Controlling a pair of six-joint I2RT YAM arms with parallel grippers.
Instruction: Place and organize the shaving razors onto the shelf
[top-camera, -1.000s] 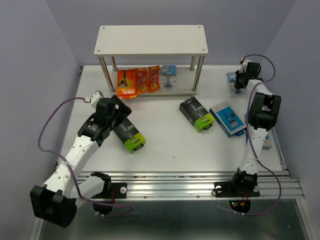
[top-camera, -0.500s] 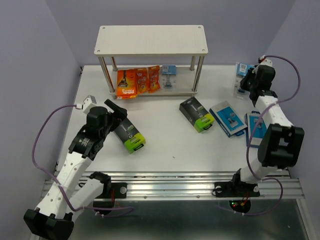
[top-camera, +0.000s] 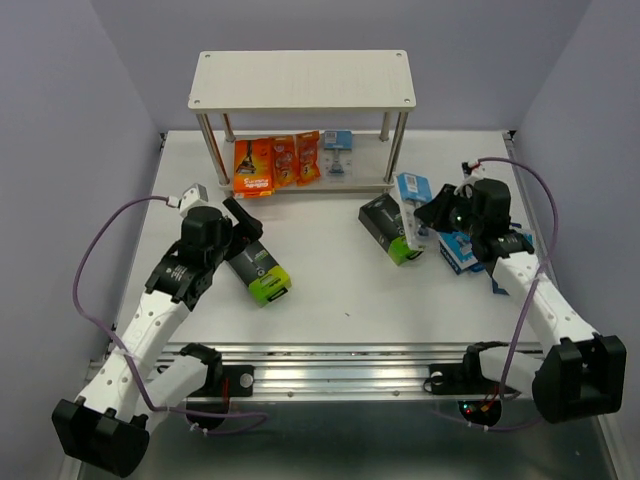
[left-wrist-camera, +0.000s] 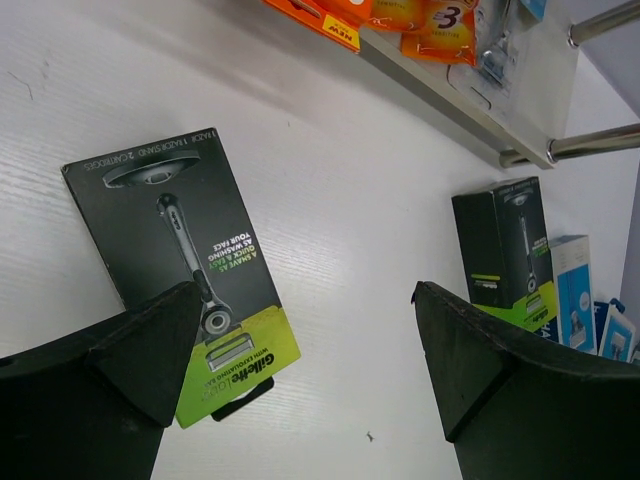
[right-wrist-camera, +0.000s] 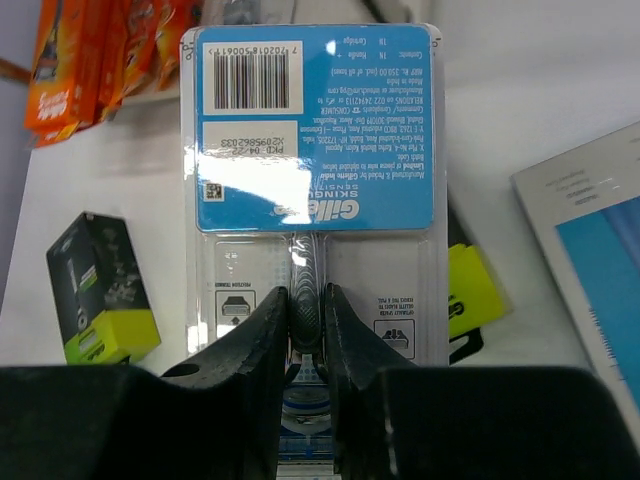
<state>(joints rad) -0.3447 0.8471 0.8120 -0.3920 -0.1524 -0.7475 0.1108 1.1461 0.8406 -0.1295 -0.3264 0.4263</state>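
Right fingers (right-wrist-camera: 250, 400) clamp 1 light-blue blister card (right-wrist-camera: 315, 130); left fingers (left-wrist-camera: 100, 400) gape above a black-and-green box (left-wrist-camera: 180, 260), apparently untouched.

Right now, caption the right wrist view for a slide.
Right fingers grip a light-blue blister card, barcode toward the camera, black-and-lime box beyond.

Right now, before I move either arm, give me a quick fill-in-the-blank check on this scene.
1. The right pincer is shut on a razor card coloured ___.
2. The left pincer, hovering over a black-and-green box, is ___.
3. The orange packs lie on the shelf's ___ board.
Missing words: blue; open; lower.
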